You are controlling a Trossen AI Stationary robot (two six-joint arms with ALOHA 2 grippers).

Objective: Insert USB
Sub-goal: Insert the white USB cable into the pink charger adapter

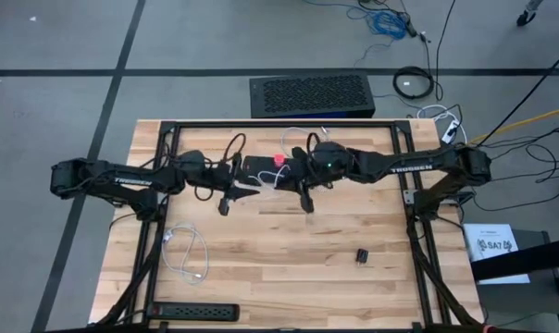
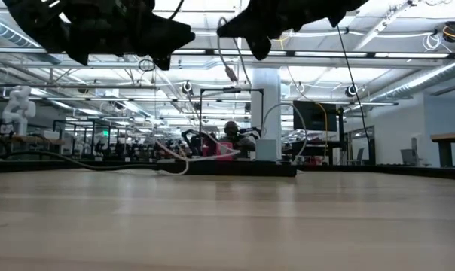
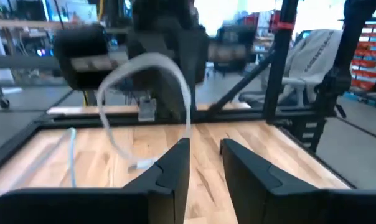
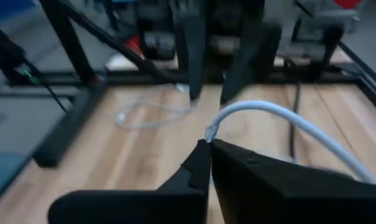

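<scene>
Right gripper [image 4: 208,148] pinches the light, limp white cable [image 4: 281,115] beside its plug; left gripper [image 3: 205,155] stands part-spread above the surface [image 1: 289,245]. Best gripped at the rigid plug.

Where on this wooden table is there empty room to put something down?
Bare wood lies between the coiled white cable and the small black adapter, and along the table's near edge right of the power strip. The far middle, under both arms, is crowded.

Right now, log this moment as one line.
right gripper: shut on white cable | left gripper: open, empty, facing it | both above table
</scene>
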